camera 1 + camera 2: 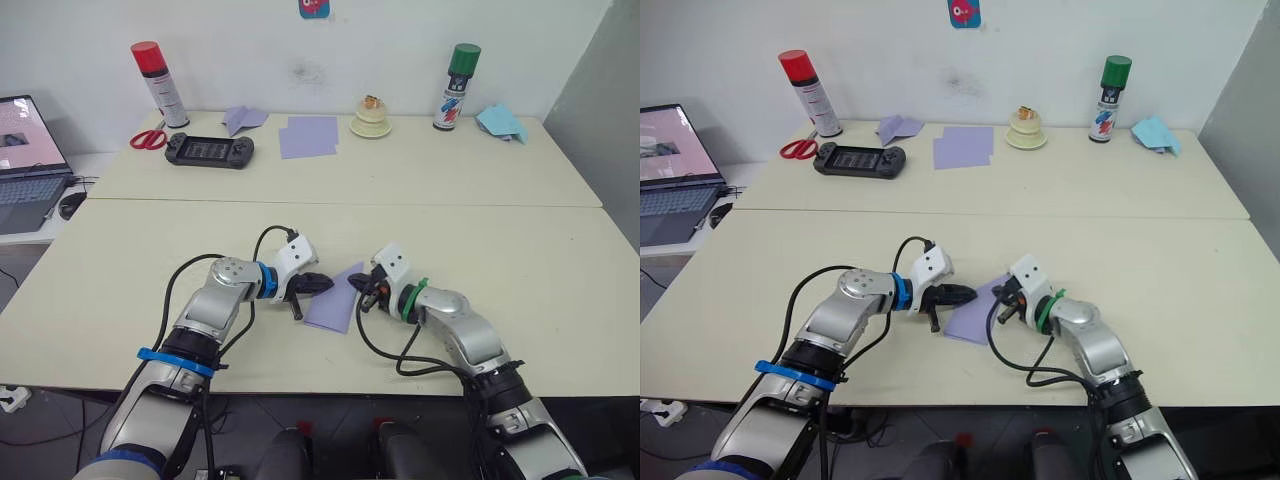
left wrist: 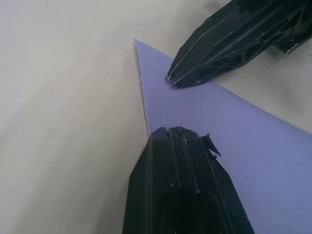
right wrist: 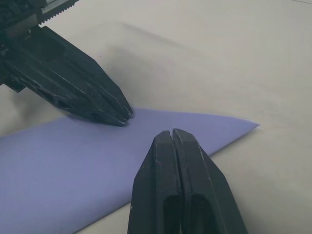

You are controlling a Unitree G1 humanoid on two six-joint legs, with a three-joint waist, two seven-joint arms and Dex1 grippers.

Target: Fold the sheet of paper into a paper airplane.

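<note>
sheet of paper [image 1: 334, 305]: lavender, partly folded with a pointed corner, laid flat on the near table [image 1: 520, 290] between the two grippers
left gripper [image 1: 322, 284]: fingers pressed together, nothing clamped; tip set down on the sheet's edge at about 9 o'clock of the sheet
right gripper [image 1: 357, 283]: fingers closed tight, nothing pinched between them; tip placed on the sheet near its pointed corner, at about 1 o'clock of the sheet
grippers: tips seen close together over the sheet, facing each other
far table, 12 o'clock: red-capped spray can [image 1: 159, 84], scissors [image 1: 148, 139], game controller [image 1: 209, 151], flat lavender sheets [image 1: 308, 136], green-capped spray can [image 1: 457, 86], light-blue folded paper [image 1: 501, 122]
laptop [image 1: 28, 150]: at 10 o'clock, screen lit
</note>
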